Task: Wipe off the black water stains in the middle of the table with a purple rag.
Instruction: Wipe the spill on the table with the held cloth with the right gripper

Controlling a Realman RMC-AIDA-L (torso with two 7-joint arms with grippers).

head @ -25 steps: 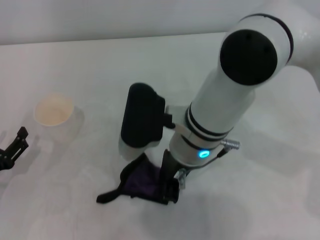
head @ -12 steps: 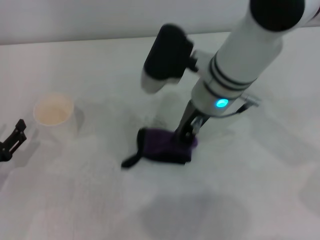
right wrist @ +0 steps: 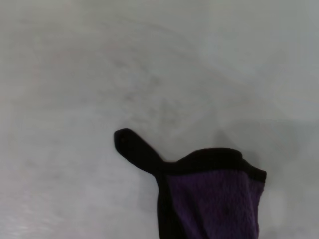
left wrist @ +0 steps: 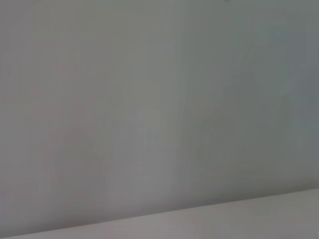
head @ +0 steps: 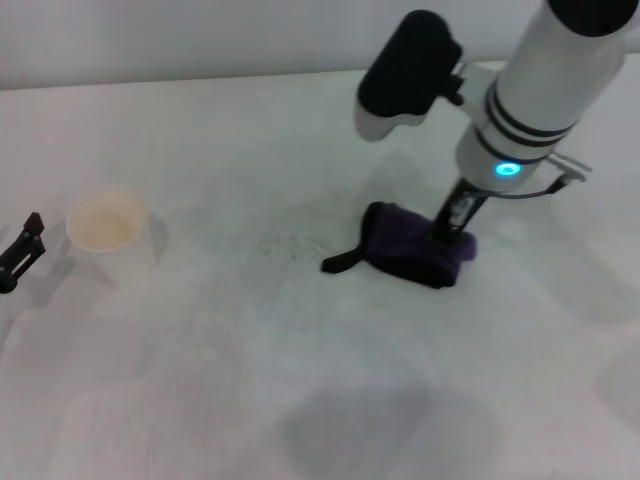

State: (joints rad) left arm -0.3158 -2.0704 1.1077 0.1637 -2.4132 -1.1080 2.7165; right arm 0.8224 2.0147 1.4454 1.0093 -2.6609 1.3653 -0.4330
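White worktop against a plain pale wall, under soft even light.

The wide flat white worktop (head: 200, 400) fills nearly all of the head view, its surface marked with faint grey scuffs and a patch of fine grey speckles near the middle; soft, blurred shadows lie on it, the broadest a dim grey patch toward the near edge. Along the far side runs a plain pale grey-white wall (head: 200, 40), meeting the worktop in a straight line. A small cream paper cup (head: 106, 228) stands on the left part of the worktop, casting a faint shadow beside it. The left wrist view shows only a bare grey surface with a lighter band along one edge.
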